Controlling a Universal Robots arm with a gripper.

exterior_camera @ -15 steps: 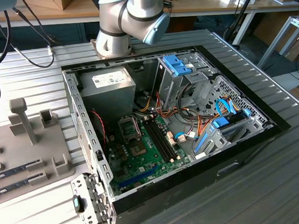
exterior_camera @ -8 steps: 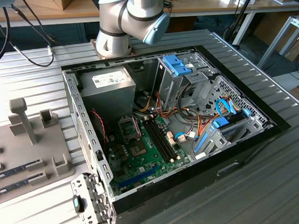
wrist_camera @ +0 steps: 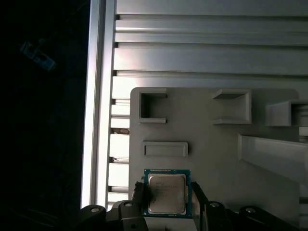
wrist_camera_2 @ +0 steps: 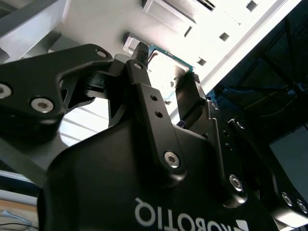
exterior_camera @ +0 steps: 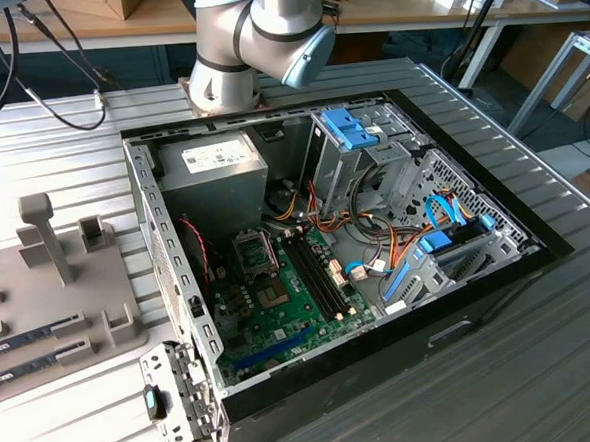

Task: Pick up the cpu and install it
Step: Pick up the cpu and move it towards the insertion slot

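Step in hand: the pick, lift stage, install not started. The cpu [wrist_camera: 167,193] is held level, metal top up, at the grey fixture plate [wrist_camera: 216,159], near one edge. The plate sits on the ribbed metal worktop [wrist_camera: 192,57].

The tool [wrist_camera: 167,187] is right over the chip and straddles it. One of the fingertips [wrist_camera: 138,195] sits at one green edge and the other at the opposite edge. The jaws are narrowed to the chip's width and both pads look to be in contact, so I read this as gripped. The second wrist view agrees: the chip sits square between the two tips, not skewed. I cannot tell whether the chip has left the plate.

In the exterior view the arm [exterior_camera: 253,33] rises behind the open computer case [exterior_camera: 166,239]. The motherboard [exterior_camera: 290,301] lies inside the case.

My judgement on what the work calls for from here: the hold is on two thin edges only, so keep the squeeze even and the chip level. Avoid any twist or scrape against the plate's raised blocks [wrist_camera: 153,107], which stand near the chip.
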